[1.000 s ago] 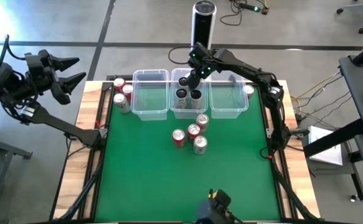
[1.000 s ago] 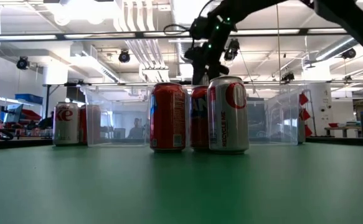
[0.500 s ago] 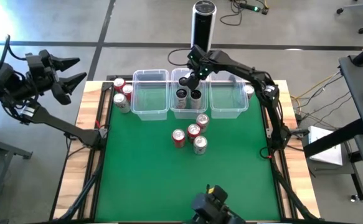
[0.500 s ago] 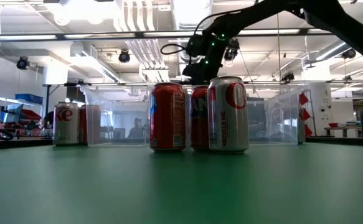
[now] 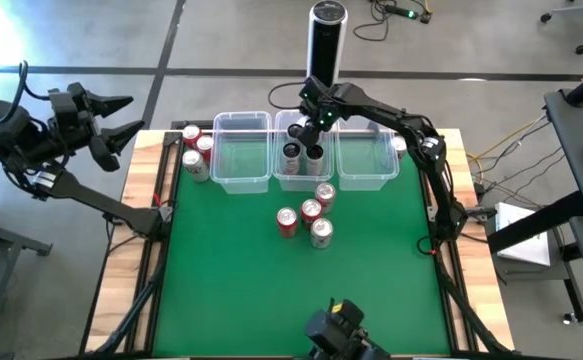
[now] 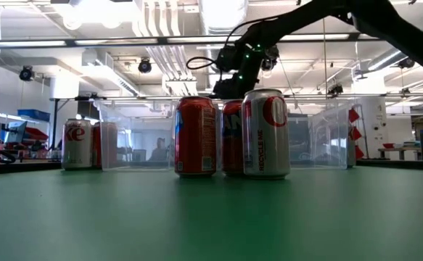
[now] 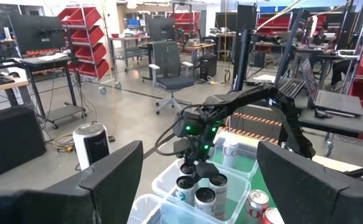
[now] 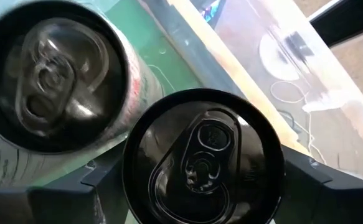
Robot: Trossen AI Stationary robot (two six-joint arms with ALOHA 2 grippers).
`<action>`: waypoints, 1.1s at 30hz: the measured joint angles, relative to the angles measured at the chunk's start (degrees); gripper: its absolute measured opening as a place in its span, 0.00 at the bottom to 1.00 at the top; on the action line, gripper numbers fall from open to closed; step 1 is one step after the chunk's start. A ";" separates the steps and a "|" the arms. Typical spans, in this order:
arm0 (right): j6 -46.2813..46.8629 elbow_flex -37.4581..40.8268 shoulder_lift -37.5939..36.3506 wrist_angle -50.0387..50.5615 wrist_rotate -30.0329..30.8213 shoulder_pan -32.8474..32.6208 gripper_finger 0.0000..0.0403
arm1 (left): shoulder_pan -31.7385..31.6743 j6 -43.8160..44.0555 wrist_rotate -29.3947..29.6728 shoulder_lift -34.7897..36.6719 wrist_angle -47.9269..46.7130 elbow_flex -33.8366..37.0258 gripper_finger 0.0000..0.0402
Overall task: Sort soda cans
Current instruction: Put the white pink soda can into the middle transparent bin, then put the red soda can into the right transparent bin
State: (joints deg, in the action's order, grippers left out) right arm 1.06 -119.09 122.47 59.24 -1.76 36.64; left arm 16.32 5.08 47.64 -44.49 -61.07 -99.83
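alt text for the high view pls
The right gripper hangs over the middle bin, which holds dark cans. Four cans stand on the green mat, three more left of the bins; the left gripper waits off-table.

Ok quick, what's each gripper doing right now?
Left gripper: open, empty, off the table's left side.
Right gripper: over the middle bin, fingers around a black can.

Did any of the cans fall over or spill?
No, nothing stands out. The four cans on the green mat stand upright, and so do the cans in the middle bin. No spill shows anywhere.
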 joint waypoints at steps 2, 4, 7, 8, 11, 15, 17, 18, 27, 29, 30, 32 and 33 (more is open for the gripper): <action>-0.22 0.00 -0.18 0.42 0.00 0.00 0.72 | 0.00 0.00 0.00 0.00 0.01 0.00 0.75; -0.18 0.00 -0.67 0.96 0.03 -0.04 0.75 | 0.00 0.00 0.00 0.00 0.01 0.00 0.75; 0.22 -0.96 -1.23 1.69 0.17 -0.11 0.80 | 0.00 0.00 0.02 0.00 0.05 0.00 0.75; 0.33 -1.65 -1.34 2.11 0.26 -0.11 0.82 | 0.00 -0.01 0.02 0.00 0.11 0.00 0.75; 0.32 -3.99 -2.06 2.81 0.31 -0.22 0.87 | 0.00 0.00 0.03 0.00 0.73 0.00 0.75; 0.26 -8.67 -2.91 4.65 0.31 -0.31 0.91 | 0.00 1.84 -1.33 -0.68 1.94 0.00 0.75; -0.27 -11.38 -3.36 4.74 0.65 -0.82 0.91 | 0.00 2.08 -3.29 -1.71 2.00 0.04 0.75; -0.75 -12.71 -3.73 4.69 0.89 -1.14 0.91 | 0.00 2.02 -3.55 -2.32 1.98 0.17 0.75; -7.40 -15.63 -7.07 5.85 4.75 -9.60 0.91 | 0.00 1.06 -3.63 -6.47 1.77 0.17 0.75; -9.27 -15.63 -7.76 6.54 4.04 -13.04 0.91 | 0.00 2.62 -4.48 -6.46 1.72 0.17 0.75; -10.03 -15.64 -7.97 7.31 3.10 -14.95 0.91 | 0.00 3.19 -5.60 -6.36 1.71 0.17 0.75; -10.92 -15.65 -8.00 8.71 1.09 -18.90 0.91 | 0.00 3.88 -8.09 -5.92 1.72 0.17 0.75; -10.97 -15.62 -7.93 9.59 0.18 -20.98 0.91 | 0.00 4.23 -9.02 -5.73 1.74 0.17 0.75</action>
State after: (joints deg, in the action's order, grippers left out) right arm -9.91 -134.71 114.55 68.84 -1.58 15.67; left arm 16.32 9.32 38.62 -50.22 -59.33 -99.66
